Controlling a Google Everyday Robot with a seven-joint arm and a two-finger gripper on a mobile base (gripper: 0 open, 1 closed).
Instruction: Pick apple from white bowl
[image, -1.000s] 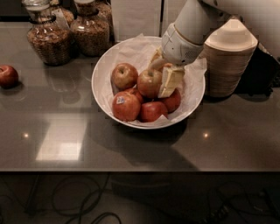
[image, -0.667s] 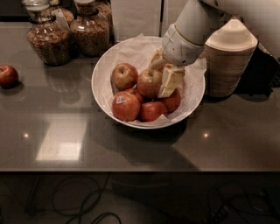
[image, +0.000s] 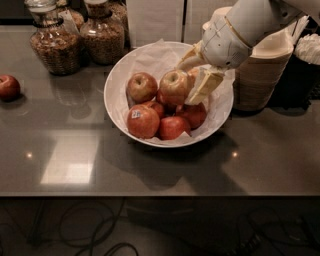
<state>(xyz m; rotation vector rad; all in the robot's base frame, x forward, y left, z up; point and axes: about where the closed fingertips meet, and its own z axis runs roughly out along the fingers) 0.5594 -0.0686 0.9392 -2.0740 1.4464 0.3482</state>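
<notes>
A lone apple (image: 9, 86) lies at the far left of the desk (image: 65, 150), well apart from everything else; behind it, near the back edge, two jars (image: 50, 42) of brown contents stand side by side; right of them sits the bowl (image: 112, 107), wide and white, lined with crinkled paper (image: 150, 57); red apples (image: 142, 121) are heaped in it, the front-left one bearing a small sticker. The task's apple (image: 172, 86) sits on top of the heap, right of centre, sitting higher than its neighbours; the claw (image: 185, 83) is closed on it, one pale finger over its upper right and the other under its lower right, both touching the skin. The arm (image: 235, 30) comes in from the upper right corner, white and thick, slanting down and leftward over the bowl's far right rim, the wrist bent so the fingers point left and down into the heap. Just right of the bowl, partly behind the arm, stands a stack (image: 260, 75) of beige paper bowls.
</notes>
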